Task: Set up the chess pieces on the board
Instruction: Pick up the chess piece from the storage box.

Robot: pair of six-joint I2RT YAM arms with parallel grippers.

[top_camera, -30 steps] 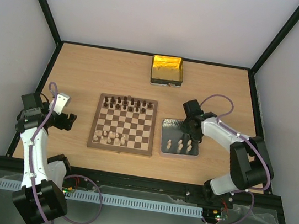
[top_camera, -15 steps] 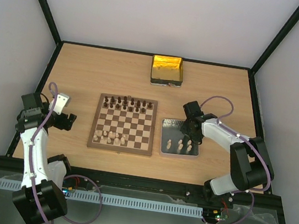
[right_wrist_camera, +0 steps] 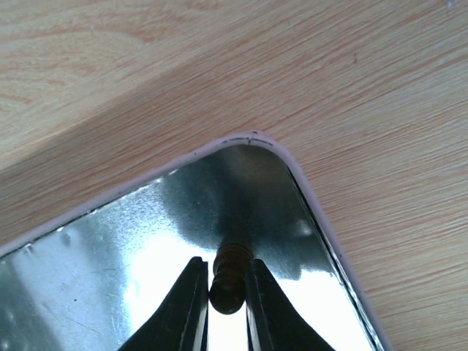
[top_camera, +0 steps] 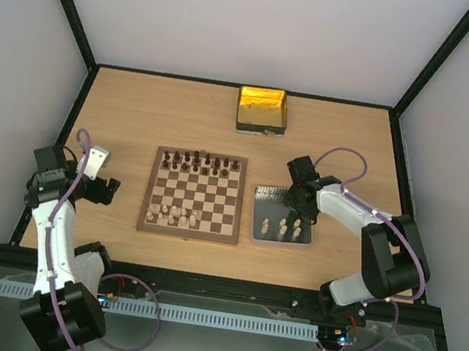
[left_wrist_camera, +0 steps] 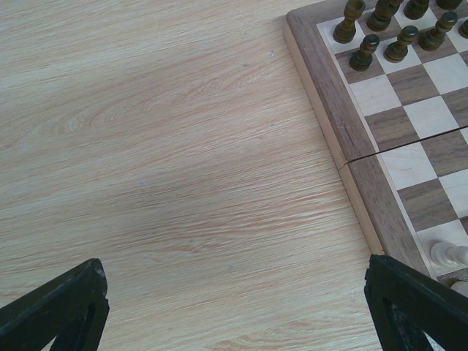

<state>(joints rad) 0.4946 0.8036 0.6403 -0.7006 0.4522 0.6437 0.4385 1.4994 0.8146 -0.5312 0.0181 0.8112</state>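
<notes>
Two rows of dark pieces point(top_camera: 201, 164) stood at the far side of the board point(top_camera: 194, 194), and some cream pieces point(top_camera: 173, 215) stood in a loose group near its front edge. The board lay in the middle of the table point(top_camera: 139, 110), and just beside it, on its right, lay the grey metal tray point(top_camera: 280, 243) with other cream pieces point(top_camera: 282, 227) standing in its near half. A yellow tin point(top_camera: 260, 129) sat well apart at the far edge of the table. My right gripper point(right_wrist_camera: 223, 267) was down inside the tray, near its rounded corner at the far right. Its jaws were drawn close together and pressed on both sides of one dark piece point(right_wrist_camera: 229, 281), which stood upright on the shiny metal. I could see only the top of this piece between my fingers point(right_wrist_camera: 186, 307), so I could not tell which kind it was. My left gripper point(left_wrist_camera: 232, 267) was held over the table at the left of the board, apart from its edge. Its jaws were spread wide, and only the wood of the table showed between them. From that wrist I saw the left border of the board, with some dark pieces at its far corner and two cream pieces point(left_wrist_camera: 450, 254) close to my right finger.
</notes>
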